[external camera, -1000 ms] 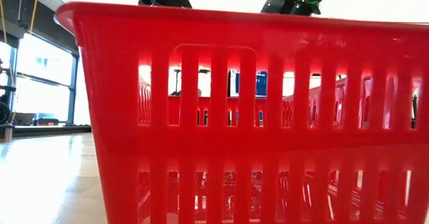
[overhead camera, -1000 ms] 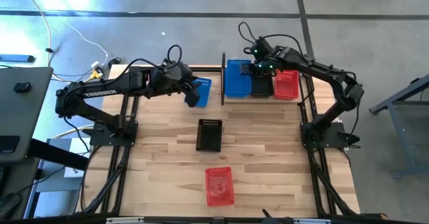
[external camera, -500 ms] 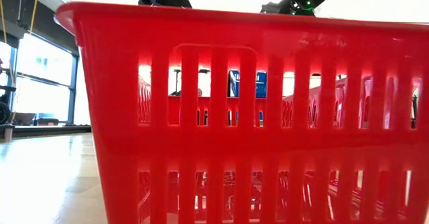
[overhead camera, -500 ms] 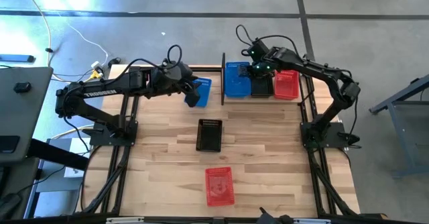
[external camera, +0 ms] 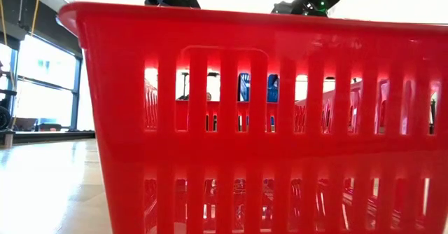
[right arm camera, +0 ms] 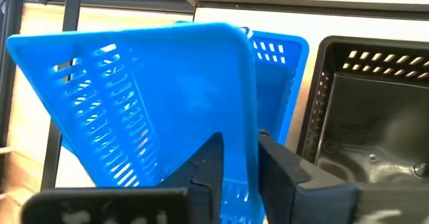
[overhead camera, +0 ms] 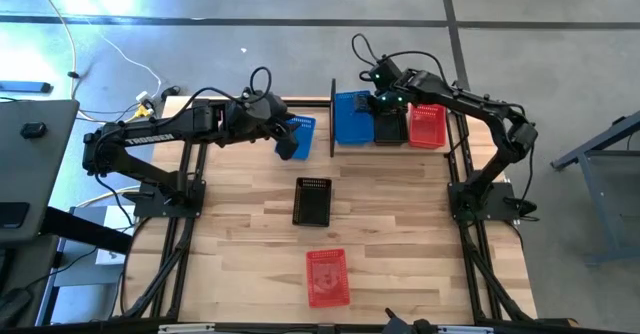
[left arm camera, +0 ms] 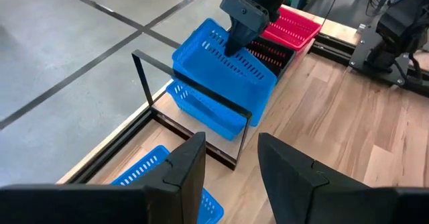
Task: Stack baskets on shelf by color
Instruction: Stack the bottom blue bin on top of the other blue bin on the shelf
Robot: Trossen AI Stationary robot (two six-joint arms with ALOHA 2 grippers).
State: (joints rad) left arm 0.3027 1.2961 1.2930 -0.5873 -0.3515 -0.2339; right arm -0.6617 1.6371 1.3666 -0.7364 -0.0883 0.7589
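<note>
Since a second ago the right gripper has kept its tilted blue basket over the shelf, jaws slightly open around the rim, best hold for light, stiff, slippery plastic; left gripper waits open.

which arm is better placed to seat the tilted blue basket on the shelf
Right. Its gripper is slightly open around the tilted blue basket over the blue one on the shelf. The left gripper hangs open over another blue basket beside the shelf.
</note>
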